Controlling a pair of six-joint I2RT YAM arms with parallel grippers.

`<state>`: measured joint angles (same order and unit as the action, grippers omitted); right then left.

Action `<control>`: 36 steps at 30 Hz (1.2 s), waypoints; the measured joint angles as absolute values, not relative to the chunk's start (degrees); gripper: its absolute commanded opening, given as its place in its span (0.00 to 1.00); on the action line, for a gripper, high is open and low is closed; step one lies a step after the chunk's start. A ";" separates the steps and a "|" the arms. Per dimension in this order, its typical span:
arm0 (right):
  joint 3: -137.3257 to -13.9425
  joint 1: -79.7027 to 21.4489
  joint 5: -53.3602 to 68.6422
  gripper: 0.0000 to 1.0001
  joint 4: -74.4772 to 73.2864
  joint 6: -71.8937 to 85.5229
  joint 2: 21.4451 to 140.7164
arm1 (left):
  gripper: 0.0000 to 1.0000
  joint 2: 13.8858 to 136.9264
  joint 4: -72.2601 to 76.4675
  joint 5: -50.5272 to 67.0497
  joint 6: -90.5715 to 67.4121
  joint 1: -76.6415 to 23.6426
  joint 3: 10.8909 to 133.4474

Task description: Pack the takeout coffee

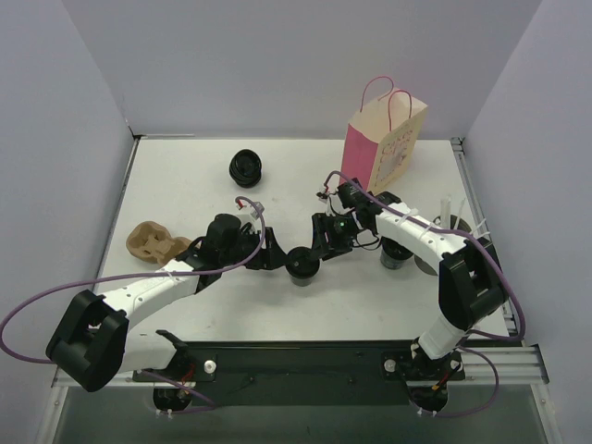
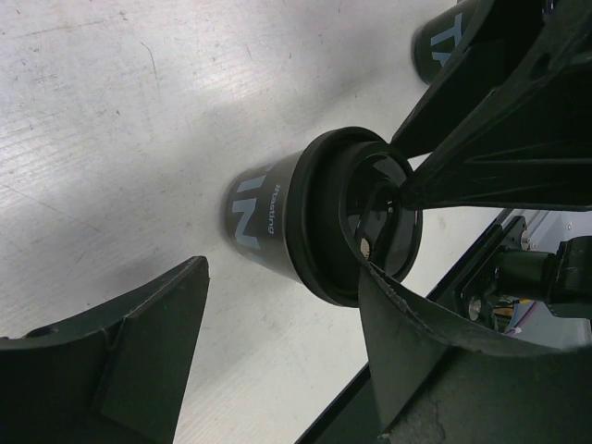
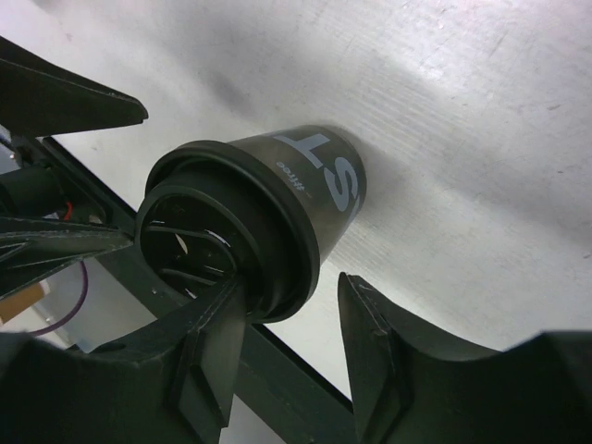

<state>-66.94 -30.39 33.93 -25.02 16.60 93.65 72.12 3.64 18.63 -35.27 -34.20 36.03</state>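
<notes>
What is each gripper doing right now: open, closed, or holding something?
Left gripper: open, gripping nothing, close to the lidded black coffee cup.
Right gripper: closing, at the same cup's lid.

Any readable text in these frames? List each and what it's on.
"IN": large letters on the side of the black lidded cup, left wrist view.
"tasting": small print beside them; leading character unclear.
"ST": large letters on the black lidded cup, right wrist view; small print there blurred.
Second cup: letters cut off, unreadable.
Pink paper bag: print too small.
</notes>
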 measured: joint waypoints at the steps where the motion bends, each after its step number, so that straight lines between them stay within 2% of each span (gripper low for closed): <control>1: -66.19 -30.48 34.15 0.42 -24.18 16.95 93.65 | 0.74 72.14 3.64 18.61 -35.31 -34.24 36.03; 15: -62.39 -30.35 37.10 0.39 -16.88 21.04 92.99 | 0.69 72.44 3.68 16.84 -35.14 -34.30 35.66; 22: -61.30 -30.37 37.45 0.48 -14.85 22.37 92.66 | 0.67 73.78 4.60 16.49 -35.09 -34.24 35.16; 27: -60.86 -30.37 37.43 0.49 -13.87 22.92 92.64 | 0.67 74.72 6.20 16.51 -35.11 -34.30 35.16; 36: -60.84 -30.41 37.10 0.38 -13.63 23.40 92.90 | 0.67 74.78 6.13 16.08 -34.83 -34.30 35.18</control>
